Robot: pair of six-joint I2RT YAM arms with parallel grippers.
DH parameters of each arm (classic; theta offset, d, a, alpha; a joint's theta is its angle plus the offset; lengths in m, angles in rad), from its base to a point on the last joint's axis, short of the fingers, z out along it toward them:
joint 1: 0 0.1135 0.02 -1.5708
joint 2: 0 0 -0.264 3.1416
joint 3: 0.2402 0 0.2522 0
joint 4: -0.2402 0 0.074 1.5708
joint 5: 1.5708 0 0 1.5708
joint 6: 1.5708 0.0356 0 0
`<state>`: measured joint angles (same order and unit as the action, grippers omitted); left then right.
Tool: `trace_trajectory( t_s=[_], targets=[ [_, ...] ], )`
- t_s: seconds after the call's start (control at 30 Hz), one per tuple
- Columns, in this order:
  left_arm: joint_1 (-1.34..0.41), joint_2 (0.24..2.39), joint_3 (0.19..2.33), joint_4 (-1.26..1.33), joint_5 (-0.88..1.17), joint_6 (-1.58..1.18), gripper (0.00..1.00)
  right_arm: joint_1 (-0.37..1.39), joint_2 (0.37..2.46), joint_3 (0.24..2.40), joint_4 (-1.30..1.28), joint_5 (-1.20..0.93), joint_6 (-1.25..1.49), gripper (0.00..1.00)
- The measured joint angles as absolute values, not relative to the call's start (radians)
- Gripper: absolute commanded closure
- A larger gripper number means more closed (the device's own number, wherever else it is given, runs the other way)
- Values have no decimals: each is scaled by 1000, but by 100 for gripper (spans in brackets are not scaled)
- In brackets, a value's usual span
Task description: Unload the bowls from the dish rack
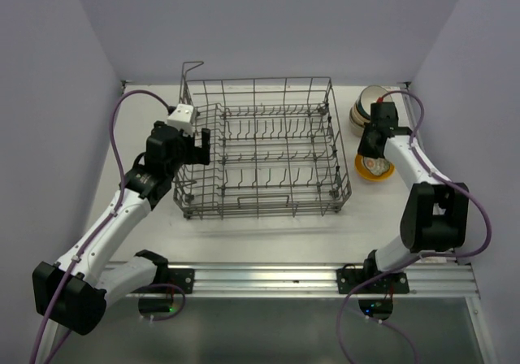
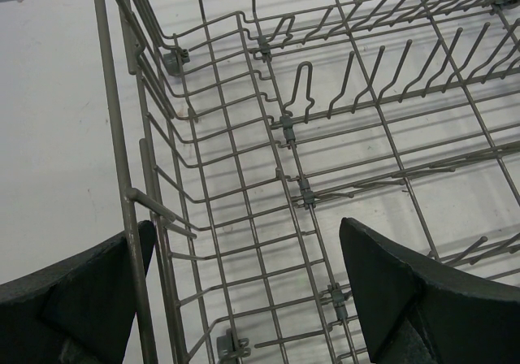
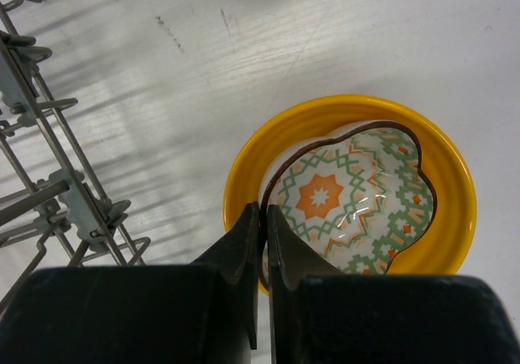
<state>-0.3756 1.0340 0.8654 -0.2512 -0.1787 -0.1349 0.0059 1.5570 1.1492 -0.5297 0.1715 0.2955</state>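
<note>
The grey wire dish rack (image 1: 260,211) stands mid-table and I see no bowls in it. A white bowl with an orange-and-green pattern (image 3: 349,201) sits inside the yellow bowl (image 3: 309,120) on the table right of the rack. My right gripper (image 3: 263,210) is shut on the patterned bowl's near rim; in the top view it (image 1: 374,157) is over that bowl (image 1: 377,166). My left gripper (image 1: 199,146) is open and straddles the rack's left wall (image 2: 134,193), one finger (image 2: 81,299) outside and one (image 2: 406,291) inside.
A stack of bowls (image 1: 363,108) stands at the back right, just behind my right arm. The rack's raised wire loop (image 1: 188,75) is at its back left corner. The rack's corner (image 3: 73,201) lies left of the yellow bowl. Walls close in on three sides.
</note>
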Motion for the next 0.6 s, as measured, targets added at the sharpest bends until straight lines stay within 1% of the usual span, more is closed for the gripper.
trace_trajectory(
  t_s=[0.03, 0.13, 0.17, 0.2, 0.27, 0.3, 0.33, 0.47, 0.5, 0.57, 0.6],
  targets=[
    [-376, 1034, 865, -251, -178, -135, 0, 6, 1564, 1149, -527, 172, 296, 98],
    [-376, 1034, 865, -251, -178, -135, 0, 6, 1581, 1149, -522, 171, 299, 99],
    [-376, 1034, 865, -251, -178, -135, 0, 6, 1586, 1149, -519, 169, 300, 96],
    [-376, 1034, 865, -251, -178, -135, 0, 6, 1591, 1149, -515, 166, 302, 90],
    [-376, 1034, 865, -252, -178, -135, 0, 6, 1599, 1149, -507, 164, 305, 87],
    [-376, 1034, 865, -252, -178, -135, 0, 6, 1602, 1149, -505, 163, 307, 75],
    [-376, 1034, 865, -252, -178, -135, 0, 6, 1603, 1149, -502, 162, 312, 67],
    [-376, 1034, 865, -252, -178, -135, 0, 6, 1616, 1149, -492, 163, 313, 65],
    [-376, 1034, 865, -252, -178, -135, 0, 6, 1617, 1149, -493, 162, 313, 60],
    [-376, 1034, 865, -252, -178, -135, 0, 6, 1617, 1149, -492, 161, 315, 57],
    [-376, 1034, 865, -252, -178, -135, 0, 6, 1617, 1149, -490, 159, 315, 53]
  ],
)
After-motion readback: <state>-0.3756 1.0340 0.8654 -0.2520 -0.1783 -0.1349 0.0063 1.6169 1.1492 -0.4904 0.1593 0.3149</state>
